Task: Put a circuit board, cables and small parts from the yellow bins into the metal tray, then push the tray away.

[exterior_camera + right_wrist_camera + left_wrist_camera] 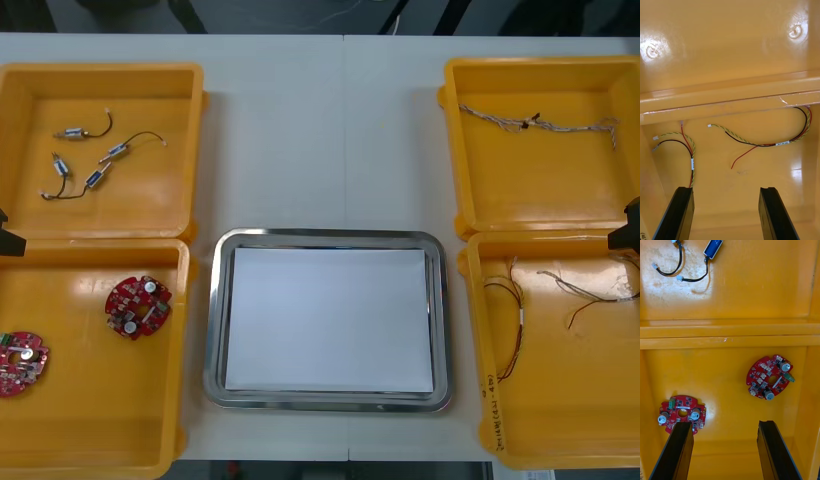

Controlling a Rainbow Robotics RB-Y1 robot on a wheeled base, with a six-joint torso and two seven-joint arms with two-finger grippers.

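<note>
Status: nothing is loaded yet. The metal tray (213, 330) sits mid-tabletop (320, 140) between the two near bins. Its white inside is bare, and it has not been pushed away. All stock lies in the yellow bins. The left near bin (90, 410) holds one circuit board (138, 306) toward the tray side and a second board (20, 363) by the outer wall. The left far bin (150, 205) holds the small metal parts (115, 152) with their black cables (679, 257). The right far bin (540, 180) holds a twisted blue and white cable (535, 123), lying near its far wall. The right near bin (560, 410) holds the red and yellow cables (520, 320), loose on its floor. The left hand (724, 450) stands over the left near bin with its fingers wide apart and nothing between them. The second board lies just at one fingertip and the other board is beyond the tips. The right hand (726, 213) stands over the right near bin, likewise spread wide and empty, with the cables on the floor ahead of its fingertips (one bundle runs close to a finger, with no contact evident). Assessment: both hands appear posed for a first pick. Every step is outstanding, namely board, cables, parts, then the push.
</note>
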